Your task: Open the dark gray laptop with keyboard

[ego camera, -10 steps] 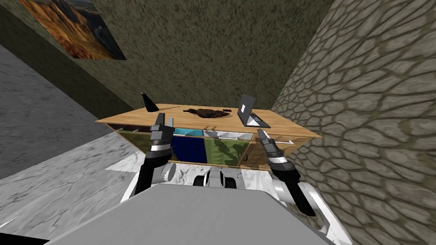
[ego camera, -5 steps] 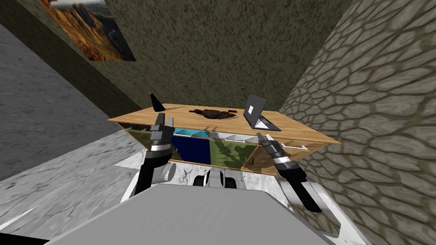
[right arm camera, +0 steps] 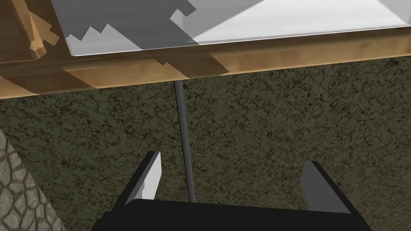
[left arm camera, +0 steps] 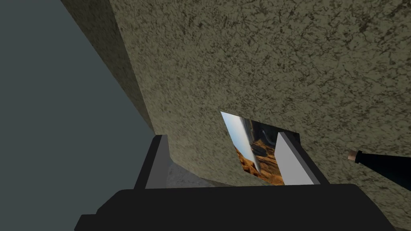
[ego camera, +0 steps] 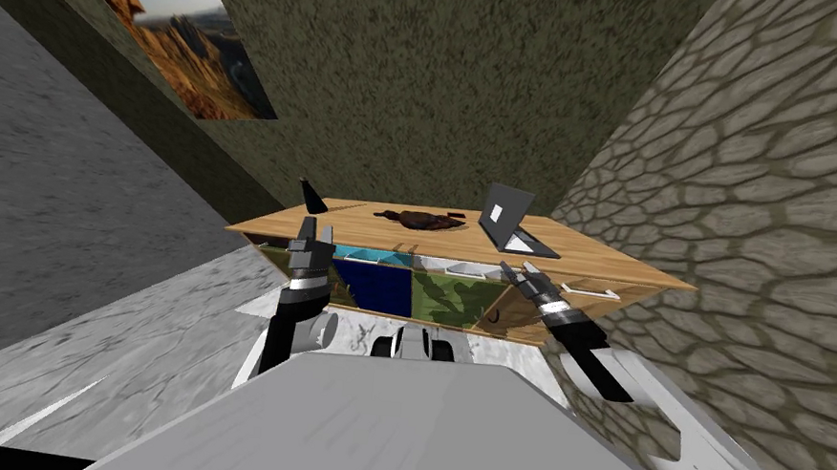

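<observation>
Laptop (ego camera: 506, 216) sits lid-raised on the wooden sideboard (ego camera: 597, 255), while left pincer (ego camera: 316, 232) and right pincer (ego camera: 516, 268) gape empty.

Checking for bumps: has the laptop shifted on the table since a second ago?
No. The laptop keeps its spot on the table, right of the brown object; only my camera moved.

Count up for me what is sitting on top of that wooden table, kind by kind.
dark grey laptop: 1
black bottle: 1
dark brown lump: 1
small dark flat item: 1
Total: 4
</observation>
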`<state>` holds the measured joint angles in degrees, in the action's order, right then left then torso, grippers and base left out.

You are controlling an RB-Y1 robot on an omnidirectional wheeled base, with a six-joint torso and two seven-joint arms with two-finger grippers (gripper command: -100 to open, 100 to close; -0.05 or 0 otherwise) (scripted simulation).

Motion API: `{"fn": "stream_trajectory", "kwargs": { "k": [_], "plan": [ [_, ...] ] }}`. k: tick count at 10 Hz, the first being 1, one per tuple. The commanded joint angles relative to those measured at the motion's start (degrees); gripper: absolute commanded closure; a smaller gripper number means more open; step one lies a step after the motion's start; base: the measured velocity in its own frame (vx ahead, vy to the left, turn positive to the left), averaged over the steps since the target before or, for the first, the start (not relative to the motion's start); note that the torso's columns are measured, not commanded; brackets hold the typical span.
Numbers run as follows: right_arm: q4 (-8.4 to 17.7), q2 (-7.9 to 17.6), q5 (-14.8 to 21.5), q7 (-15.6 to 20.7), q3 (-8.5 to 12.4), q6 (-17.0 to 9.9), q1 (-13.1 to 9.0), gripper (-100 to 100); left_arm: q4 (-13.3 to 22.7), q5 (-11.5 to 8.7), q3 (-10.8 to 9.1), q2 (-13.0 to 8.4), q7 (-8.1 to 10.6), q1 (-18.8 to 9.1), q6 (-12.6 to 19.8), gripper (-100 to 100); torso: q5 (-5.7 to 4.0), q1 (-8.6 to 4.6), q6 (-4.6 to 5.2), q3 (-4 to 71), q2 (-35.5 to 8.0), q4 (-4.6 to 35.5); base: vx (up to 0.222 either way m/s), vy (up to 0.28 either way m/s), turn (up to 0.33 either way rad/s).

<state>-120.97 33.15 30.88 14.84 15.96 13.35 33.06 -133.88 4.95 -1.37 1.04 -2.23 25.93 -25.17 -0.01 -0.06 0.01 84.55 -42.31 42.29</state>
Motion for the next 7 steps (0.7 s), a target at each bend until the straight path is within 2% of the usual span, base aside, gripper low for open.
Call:
{"fn": "stream_trajectory", "kwargs": {
  "k": [1,7],
  "plan": [
    [2.1,4.0,3.2,1.2,1.6,-3.1,0.2,-100,0.0,0.0,0.0,0.0,0.0,0.0,0.0,0,-0.02,-0.02,-0.02,0.0,0.0,0.0,0.033,0.071,0.104],
    [8.5,13.7,11.2,4.6,6.1,-9.4,1.0,-100,0.0,0.0,0.0,0.0,0.0,0.0,0.0,0,0.0,0.03,-0.01,0.0,0.0,0.0,0.041,0.082,0.086]
  ]
}}
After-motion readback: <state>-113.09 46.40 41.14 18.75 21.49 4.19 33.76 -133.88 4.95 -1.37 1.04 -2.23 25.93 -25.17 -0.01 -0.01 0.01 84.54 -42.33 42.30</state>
